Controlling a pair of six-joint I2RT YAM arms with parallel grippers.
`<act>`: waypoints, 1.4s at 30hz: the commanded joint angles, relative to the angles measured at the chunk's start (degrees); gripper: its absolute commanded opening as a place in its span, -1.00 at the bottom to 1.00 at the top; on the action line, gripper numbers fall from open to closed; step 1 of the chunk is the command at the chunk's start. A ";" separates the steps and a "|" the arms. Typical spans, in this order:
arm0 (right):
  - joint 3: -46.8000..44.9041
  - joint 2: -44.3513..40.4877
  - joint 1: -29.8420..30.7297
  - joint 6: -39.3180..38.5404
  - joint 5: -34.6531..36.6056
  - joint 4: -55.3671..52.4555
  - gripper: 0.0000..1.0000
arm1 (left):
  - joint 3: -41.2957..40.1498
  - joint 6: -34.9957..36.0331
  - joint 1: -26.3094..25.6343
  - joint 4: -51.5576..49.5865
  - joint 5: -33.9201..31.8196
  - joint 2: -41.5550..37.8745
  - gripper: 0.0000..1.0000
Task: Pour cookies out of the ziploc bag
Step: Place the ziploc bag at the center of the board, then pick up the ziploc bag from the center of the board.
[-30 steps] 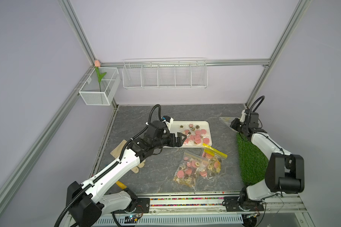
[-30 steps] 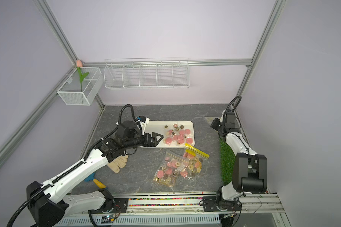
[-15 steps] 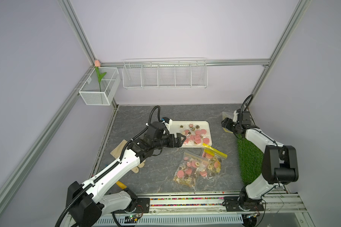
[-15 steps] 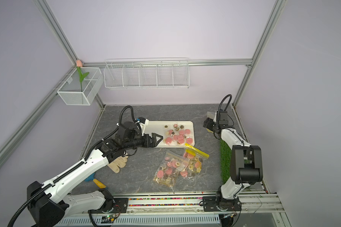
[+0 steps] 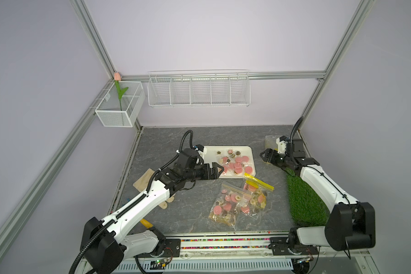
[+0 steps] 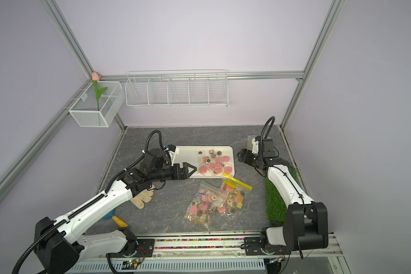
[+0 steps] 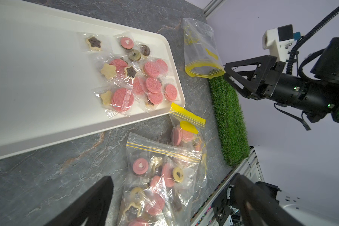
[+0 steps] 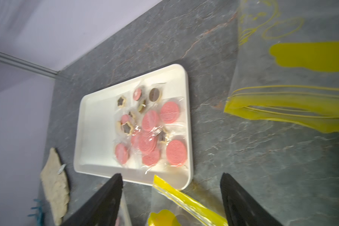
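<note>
Swung left from the far-right corner since a second ago, the right gripper [image 5: 263, 157] hangs jaws apart and empty, with the empty ziploc bag [image 7: 201, 45] lying just beyond it. At the near edge of the white tray [image 5: 210, 154] the left gripper [image 5: 220, 169] hovers, jaws apart. Two filled ziploc bags [image 5: 230, 204] lie nearer. Loose cookies [image 5: 236, 163] cover the tray's right half.

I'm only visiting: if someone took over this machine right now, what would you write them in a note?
Left gripper: open, empty, at the white tray's edge.
Right gripper: open, empty, next to the empty bag.
Done: cookies lie on the tray.
Left: two filled bags on the table in front of the tray, not yet poured.
</note>
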 commanded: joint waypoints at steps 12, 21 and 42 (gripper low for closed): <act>-13.91 -10.81 12.13 -0.64 -6.31 -3.07 0.33 | -5.76 -1.12 0.28 -1.08 0.78 -4.34 0.94; -18.79 -17.61 14.25 -0.80 -5.38 -5.96 0.00 | -6.95 -2.09 0.28 -0.90 0.38 -6.79 0.93; -19.25 -12.77 20.19 -3.33 -3.04 -6.24 -0.16 | -6.24 -2.01 0.28 -0.48 1.22 -4.18 0.89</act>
